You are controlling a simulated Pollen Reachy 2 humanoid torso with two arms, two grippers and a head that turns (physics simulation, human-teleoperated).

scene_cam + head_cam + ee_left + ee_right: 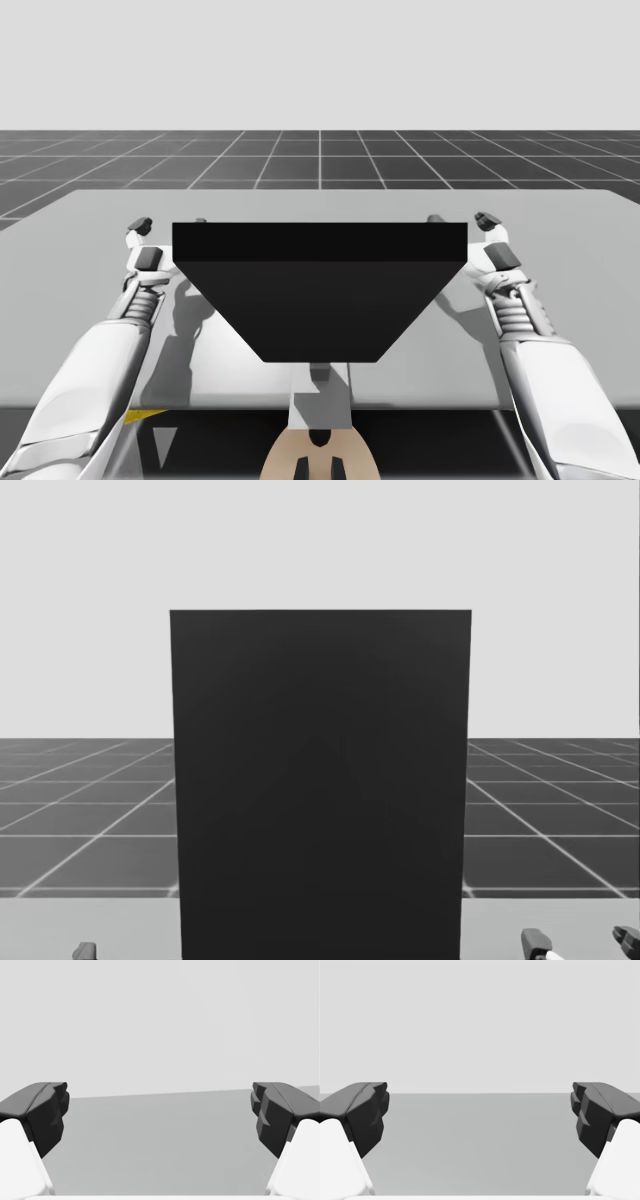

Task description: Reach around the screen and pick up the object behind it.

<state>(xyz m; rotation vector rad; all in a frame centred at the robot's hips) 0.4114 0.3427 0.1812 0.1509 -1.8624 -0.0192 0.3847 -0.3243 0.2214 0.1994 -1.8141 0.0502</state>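
The object sits, I judge, behind the black screen, which hides it. Nothing is grasped yet: my left claw and right claw gape wide and empty above the surface, at the screen's 9 and 3 o'clock. Reaching round and gripping remain.

Matt black screen on smooth grey table.

The black screen hides the table's middle behind it. The head view's lower edge cuts off my right gripper and, seemingly, my left gripper.
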